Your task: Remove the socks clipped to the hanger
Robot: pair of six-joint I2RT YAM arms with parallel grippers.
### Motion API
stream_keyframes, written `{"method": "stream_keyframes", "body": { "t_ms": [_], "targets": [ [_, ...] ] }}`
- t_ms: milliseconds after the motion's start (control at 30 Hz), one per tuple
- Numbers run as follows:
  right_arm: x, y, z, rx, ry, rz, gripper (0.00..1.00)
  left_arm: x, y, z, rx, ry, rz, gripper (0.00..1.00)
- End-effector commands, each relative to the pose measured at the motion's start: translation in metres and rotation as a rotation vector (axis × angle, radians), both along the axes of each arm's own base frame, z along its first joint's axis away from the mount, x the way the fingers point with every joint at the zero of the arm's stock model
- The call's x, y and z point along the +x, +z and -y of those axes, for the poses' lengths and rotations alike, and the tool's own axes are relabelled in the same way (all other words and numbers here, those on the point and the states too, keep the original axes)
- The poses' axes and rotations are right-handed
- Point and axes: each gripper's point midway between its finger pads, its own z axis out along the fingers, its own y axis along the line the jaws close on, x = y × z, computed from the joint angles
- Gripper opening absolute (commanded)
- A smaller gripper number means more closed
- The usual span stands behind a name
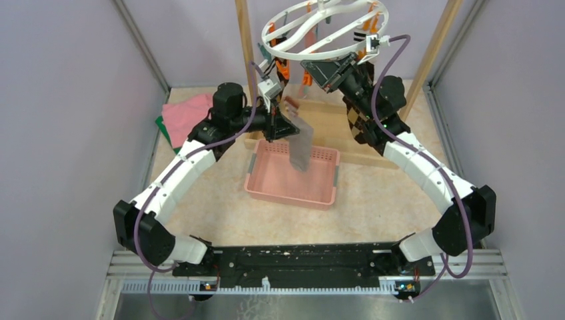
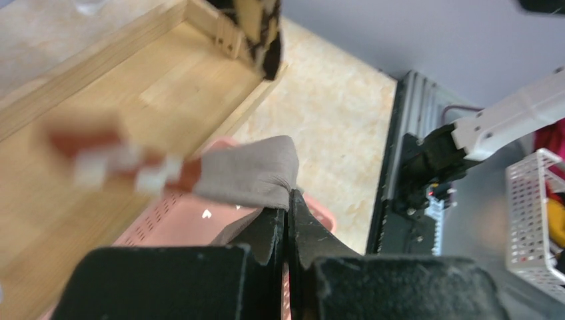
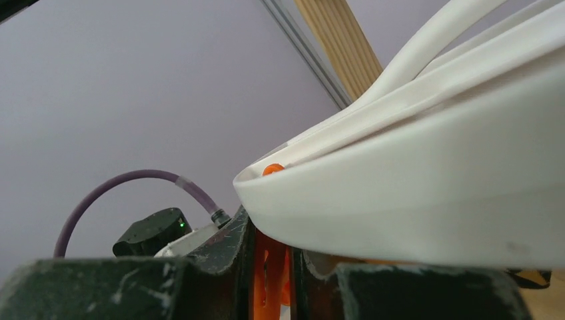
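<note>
The white ring hanger (image 1: 326,30) hangs at the back centre, with orange clips (image 1: 307,77) below it. My left gripper (image 1: 290,121) is shut on a grey sock (image 1: 301,148) that dangles over the pink basket (image 1: 293,193). In the left wrist view the jaws (image 2: 288,200) pinch the sock (image 2: 246,173); its red-and-white cuff is blurred. My right gripper (image 1: 313,69) is up at the hanger's rim, shut on an orange clip (image 3: 270,267) under the ring (image 3: 433,200). An argyle sock (image 1: 363,127) hangs behind my right arm and also shows in the left wrist view (image 2: 256,27).
The wooden base (image 1: 346,130) and two wooden posts (image 1: 245,40) carry the hanger. Folded pink cloth (image 1: 186,117) over a green one (image 1: 160,125) lies at the back left. Pale lavender walls close in both sides.
</note>
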Motion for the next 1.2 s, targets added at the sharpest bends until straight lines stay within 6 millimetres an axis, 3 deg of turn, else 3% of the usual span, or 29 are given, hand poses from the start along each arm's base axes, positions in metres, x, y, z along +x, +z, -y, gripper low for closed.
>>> {"method": "stream_keyframes", "body": {
  "t_ms": [0, 33, 67, 167, 200, 233, 400, 600, 800, 933, 1067, 1167],
  "targets": [
    [-0.004, 0.008, 0.017, 0.01, -0.028, 0.011, 0.0, -0.002, -0.025, -0.012, 0.1, 0.02, 0.081, 0.0],
    [-0.004, 0.007, 0.018, 0.008, -0.031, 0.007, 0.0, -0.002, -0.029, -0.013, 0.114, 0.016, 0.102, 0.04],
    [-0.004, 0.006, 0.02, 0.007, -0.033, 0.001, 0.0, 0.0, -0.031, -0.014, 0.125, 0.023, 0.116, 0.17],
    [-0.003, 0.004, 0.023, -0.009, -0.04, -0.015, 0.0, 0.002, -0.034, -0.018, 0.155, 0.026, 0.16, 0.75],
    [-0.003, 0.003, 0.024, -0.015, -0.044, -0.016, 0.01, 0.003, -0.032, -0.02, 0.166, 0.039, 0.178, 0.9],
    [-0.002, 0.002, 0.026, -0.02, -0.051, -0.022, 0.01, 0.004, -0.03, -0.023, 0.174, 0.05, 0.193, 0.98],
    [-0.002, -0.003, 0.04, -0.032, -0.073, -0.052, 0.05, 0.002, -0.011, -0.038, 0.195, 0.127, 0.248, 0.99],
    [-0.004, -0.011, 0.063, -0.062, -0.118, -0.067, 0.09, 0.039, 0.034, -0.071, 0.165, 0.425, 0.405, 0.99],
    [-0.002, -0.021, 0.086, -0.118, -0.178, -0.096, 0.14, 0.06, 0.063, -0.072, 0.141, 0.454, 0.46, 0.99],
    [0.005, -0.027, 0.105, -0.137, -0.211, -0.115, 0.24, 0.069, 0.084, -0.068, 0.086, 0.425, 0.452, 0.96],
    [0.017, -0.035, 0.118, -0.162, -0.194, -0.162, 0.3, 0.068, 0.085, -0.062, 0.067, 0.387, 0.46, 0.91],
    [0.015, -0.044, 0.123, -0.227, -0.222, -0.161, 0.55, 0.065, 0.086, -0.06, 0.067, 0.37, 0.466, 0.86]
  ]
}}
